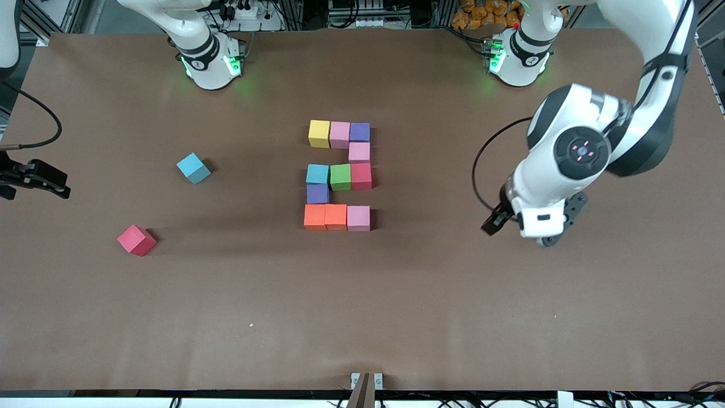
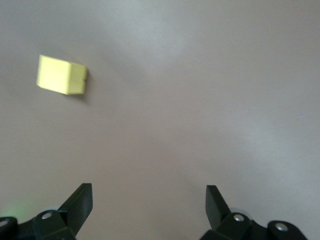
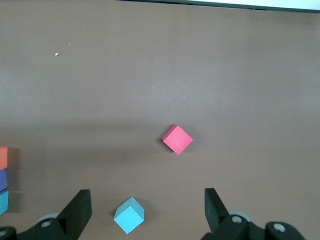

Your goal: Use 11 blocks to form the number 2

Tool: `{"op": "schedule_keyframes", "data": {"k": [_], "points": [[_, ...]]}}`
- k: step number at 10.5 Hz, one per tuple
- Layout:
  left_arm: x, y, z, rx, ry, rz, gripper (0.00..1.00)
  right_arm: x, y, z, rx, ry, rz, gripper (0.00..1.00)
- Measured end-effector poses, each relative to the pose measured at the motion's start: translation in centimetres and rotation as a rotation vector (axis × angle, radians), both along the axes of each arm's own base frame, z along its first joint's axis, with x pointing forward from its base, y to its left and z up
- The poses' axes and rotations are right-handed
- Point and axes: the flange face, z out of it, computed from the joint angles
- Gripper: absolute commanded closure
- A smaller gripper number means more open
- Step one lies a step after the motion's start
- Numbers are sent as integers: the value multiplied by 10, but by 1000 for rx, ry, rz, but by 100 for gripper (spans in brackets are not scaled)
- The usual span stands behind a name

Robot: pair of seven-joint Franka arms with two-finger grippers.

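A blocky number 2 of multicoloured blocks lies mid-table, from its yellow top corner (image 1: 319, 133) past a green middle block (image 1: 340, 177) to an orange bottom corner (image 1: 315, 217). A loose light blue block (image 1: 193, 168) and a loose red block (image 1: 136, 239) lie toward the right arm's end. My left gripper (image 1: 532, 218) hangs open over bare table toward the left arm's end. Its wrist view shows the open left gripper (image 2: 148, 187) holding nothing, with a loose yellow block (image 2: 62, 75) lying apart from it. My right gripper (image 3: 146, 192) is open, high above the light blue block (image 3: 129, 215) and the red block (image 3: 177, 139).
The brown table (image 1: 396, 317) stretches wide around the digit. Both arm bases (image 1: 210, 62) stand along the table's edge farthest from the front camera. A black fixture with a cable (image 1: 34, 178) sits at the right arm's end. The digit's orange, purple and blue edge (image 3: 3, 180) shows in the right wrist view.
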Motion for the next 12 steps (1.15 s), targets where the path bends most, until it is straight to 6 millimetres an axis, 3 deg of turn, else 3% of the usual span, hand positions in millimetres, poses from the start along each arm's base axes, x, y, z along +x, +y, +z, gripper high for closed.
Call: {"op": "schedule_keyframes", "data": {"k": [4, 6, 9, 12], "points": [[-42, 58, 43, 30, -16, -202, 0, 0, 0, 0, 0, 0, 0, 0], [-52, 69, 67, 27, -43, -307, 0, 0, 0, 0, 0, 1, 0, 0], [-58, 76, 88, 24, -60, -456, 0, 0, 0, 0, 0, 1, 0, 0], [-52, 111, 128, 20, -69, -617, 0, 0, 0, 0, 0, 1, 0, 0]]}}
